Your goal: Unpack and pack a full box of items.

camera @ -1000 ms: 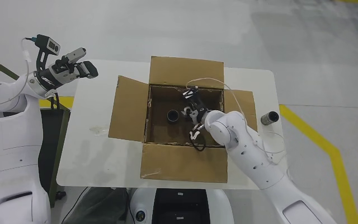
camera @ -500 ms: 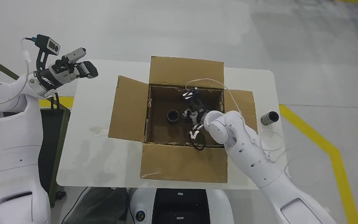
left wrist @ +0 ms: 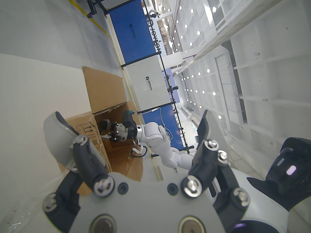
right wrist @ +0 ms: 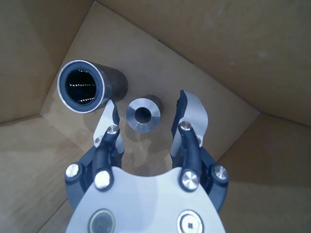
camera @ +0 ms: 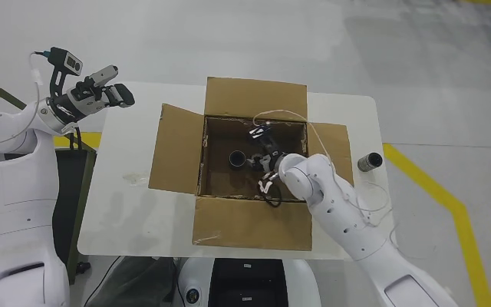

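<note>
Left gripper [camera: 115,96]: well off to the left of the box [camera: 178,150], apart from it, fingers spread wide with nothing between them (left wrist view [left wrist: 131,122]).

Box: brown cardboard, open on the white table [camera: 130,215], all 4 flaps folded outward, bare cardboard floor and walls inside.

Contents, 2 items standing on the box floor:
- large cylinder [right wrist: 80,89]: dark metal tube, bright rim, black bore with glints inside; left half of the box (top view [camera: 238,159]).
- small sleeve [right wrist: 143,115]: bright steel, chamfered top face, narrow centre hole; just beside the large cylinder, toward the box's middle.

Right gripper [right wrist: 147,100]: inside the box, above the small sleeve, fingers parted on either side of it, no contact visible.

1 more cylinder [camera: 370,162]: dark, standing on the table just right of the box's right flap.
</note>
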Tool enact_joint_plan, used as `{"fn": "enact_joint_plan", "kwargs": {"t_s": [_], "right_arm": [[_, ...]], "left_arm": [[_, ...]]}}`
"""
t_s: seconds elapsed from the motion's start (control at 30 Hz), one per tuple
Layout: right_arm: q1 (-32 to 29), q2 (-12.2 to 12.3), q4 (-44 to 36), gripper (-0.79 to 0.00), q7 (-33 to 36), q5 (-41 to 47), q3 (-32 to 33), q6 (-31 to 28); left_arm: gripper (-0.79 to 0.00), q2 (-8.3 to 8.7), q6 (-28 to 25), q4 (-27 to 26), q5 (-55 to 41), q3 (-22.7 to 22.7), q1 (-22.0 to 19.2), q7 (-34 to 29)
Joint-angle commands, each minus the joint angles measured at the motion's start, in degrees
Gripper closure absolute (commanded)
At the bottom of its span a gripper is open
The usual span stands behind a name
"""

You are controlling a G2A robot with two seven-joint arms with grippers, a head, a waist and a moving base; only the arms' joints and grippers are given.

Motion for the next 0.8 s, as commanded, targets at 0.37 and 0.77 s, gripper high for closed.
{"fn": "enact_joint_plan", "kwargs": {"t_s": [0.37, 0.77], "right_arm": [[-6.6, 1.6, -14.8, -0.514, 0.8, -6.0, 4.4, 1.0], [-14.7, 3.3, -28.1, -0.523, -0.9, -7.3, 9.6, -4.0]], "left_arm": [[-0.785, 0.00, 0.0, 0.0, 0.0, 0.0, 0.0, 0.0], [-0.785, 0.00, 0.0, 0.0, 0.0, 0.0, 0.0, 0.0]]}}
